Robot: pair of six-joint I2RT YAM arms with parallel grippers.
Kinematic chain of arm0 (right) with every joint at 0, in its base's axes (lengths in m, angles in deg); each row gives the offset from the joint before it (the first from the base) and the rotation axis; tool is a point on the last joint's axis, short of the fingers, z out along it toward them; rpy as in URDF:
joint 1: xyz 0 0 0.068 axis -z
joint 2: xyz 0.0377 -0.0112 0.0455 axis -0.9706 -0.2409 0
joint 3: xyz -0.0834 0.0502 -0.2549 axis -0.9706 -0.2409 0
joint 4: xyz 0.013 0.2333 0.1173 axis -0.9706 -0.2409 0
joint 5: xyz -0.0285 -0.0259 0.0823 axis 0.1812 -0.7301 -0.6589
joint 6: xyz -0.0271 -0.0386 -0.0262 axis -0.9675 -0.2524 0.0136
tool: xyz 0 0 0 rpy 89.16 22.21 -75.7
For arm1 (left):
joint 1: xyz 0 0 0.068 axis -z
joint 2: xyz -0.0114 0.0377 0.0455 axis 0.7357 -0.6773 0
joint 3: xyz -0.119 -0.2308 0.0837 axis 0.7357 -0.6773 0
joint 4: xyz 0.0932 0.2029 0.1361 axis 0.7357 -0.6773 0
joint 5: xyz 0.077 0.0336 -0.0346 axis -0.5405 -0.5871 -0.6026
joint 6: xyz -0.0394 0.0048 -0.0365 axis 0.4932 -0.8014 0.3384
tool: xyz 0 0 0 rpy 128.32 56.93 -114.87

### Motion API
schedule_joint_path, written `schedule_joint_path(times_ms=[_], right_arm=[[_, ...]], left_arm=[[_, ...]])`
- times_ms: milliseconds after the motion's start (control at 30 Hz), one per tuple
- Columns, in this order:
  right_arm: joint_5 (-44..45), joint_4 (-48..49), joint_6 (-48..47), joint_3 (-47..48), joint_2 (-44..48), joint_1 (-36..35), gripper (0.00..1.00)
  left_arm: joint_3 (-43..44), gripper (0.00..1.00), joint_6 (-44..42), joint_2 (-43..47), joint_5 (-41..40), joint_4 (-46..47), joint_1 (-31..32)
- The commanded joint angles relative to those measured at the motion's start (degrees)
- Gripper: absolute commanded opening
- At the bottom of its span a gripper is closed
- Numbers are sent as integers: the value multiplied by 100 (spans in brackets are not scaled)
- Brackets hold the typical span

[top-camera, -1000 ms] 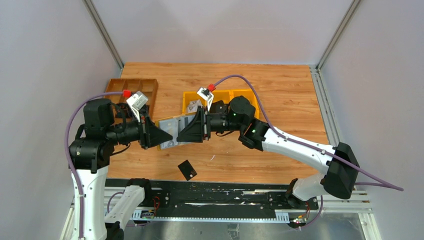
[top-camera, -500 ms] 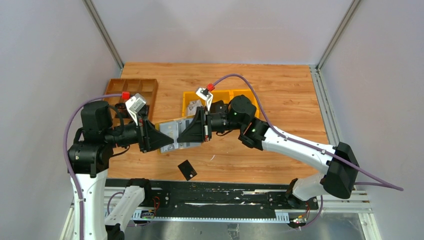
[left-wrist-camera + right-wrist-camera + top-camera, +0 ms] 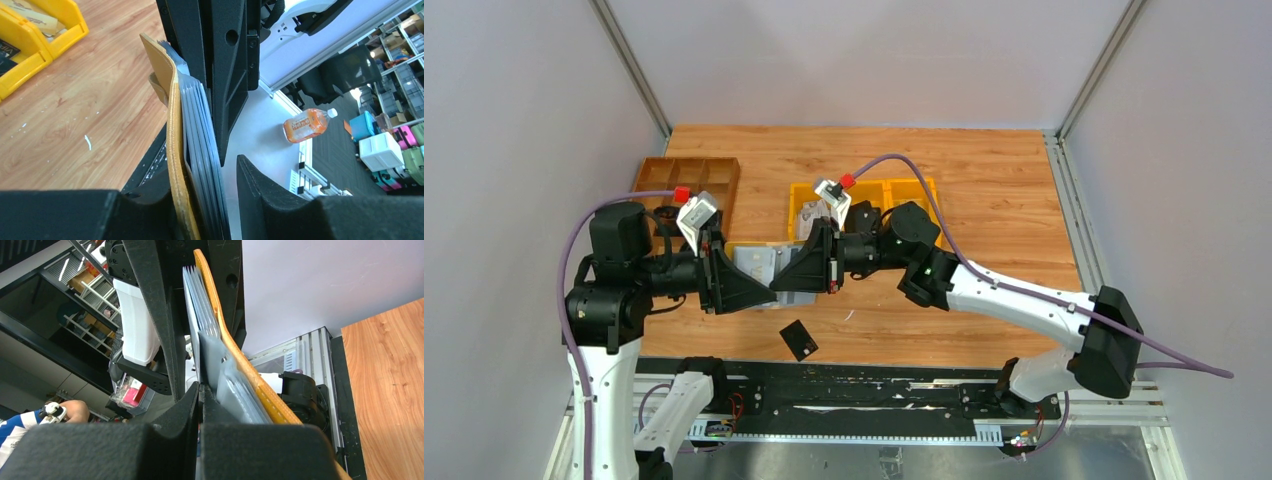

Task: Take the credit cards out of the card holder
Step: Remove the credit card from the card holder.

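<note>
Cards [image 3: 202, 135] mostly sit in the holder [image 3: 173, 125], raised between both arms: right fingers [image 3: 150, 450] are fully closed, apparently pinching one grey card [image 3: 191, 325], left fingers [image 3: 280, 205] stand part-open around the holder, and one black card [image 3: 799, 340] lies on the bench [image 3: 984, 200] below them, so most removal is left.

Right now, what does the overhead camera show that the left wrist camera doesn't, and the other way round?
Only the overhead view shows the left arm and right arm whole, a brown tray at the back left, and a black card lying loose near the front edge. Only the left wrist view shows grey sleeves edge-on inside the card holder and an orange bottle on a pale surface beyond. Both show that holder raised between the arms, the yellow bins and the wooden table.
</note>
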Motion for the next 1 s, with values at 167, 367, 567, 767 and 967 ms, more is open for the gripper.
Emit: schedule_joint_path(times_ms=[167, 367, 567, 767, 967], right_arm=[[1022, -55, -365, -548, 423, 32, 0], [969, -85, -343, -639, 478, 41, 0], [882, -111, -362, -757, 563, 41, 0], [784, -35, -292, -811, 527, 41, 0], [867, -36, -156, -611, 463, 120, 26]], left_arm=[[154, 34, 485, 50, 820, -171, 81], [237, 28, 565, 22, 809, -170, 81], [341, 21, 590, -72, 722, -171, 77], [345, 20, 567, -89, 704, -167, 82], [365, 17, 593, -53, 684, -169, 82]])
